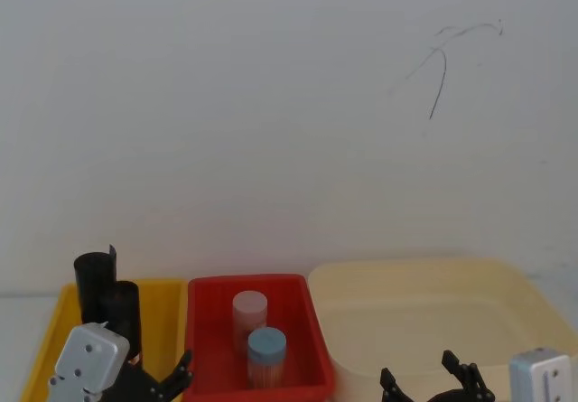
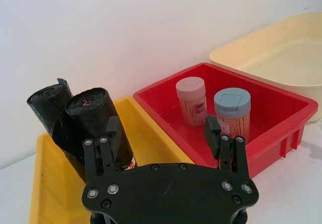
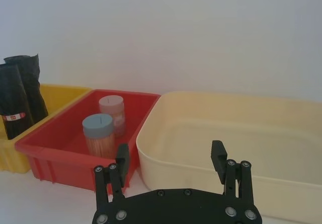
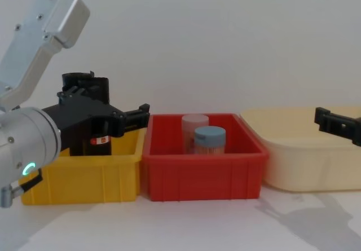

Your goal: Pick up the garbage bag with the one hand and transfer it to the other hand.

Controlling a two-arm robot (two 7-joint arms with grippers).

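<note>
The garbage bag [image 2: 95,118], a black glossy roll with a red-and-white label band, stands upright in the yellow bin [image 2: 151,143] against a plain black roll [image 2: 48,105]. It also shows in the head view [image 1: 124,310], the right wrist view [image 3: 12,100] and the chest view [image 4: 100,141]. My left gripper [image 2: 162,128] hovers open over the yellow bin, just in front of the bag, with one finger [image 2: 111,133] near its side and nothing held. This gripper also appears low in the head view [image 1: 163,379] and chest view [image 4: 107,113]. My right gripper [image 3: 170,153] is open and empty before the cream tub.
A red bin [image 4: 200,169] between the yellow bin [image 4: 96,172] and the cream tub [image 4: 304,166] holds two upright jars, one pink-lidded [image 2: 191,100] and one blue-lidded [image 2: 231,110]. A white wall stands close behind all three containers. The right gripper [image 4: 338,124] enters from the chest view's right edge.
</note>
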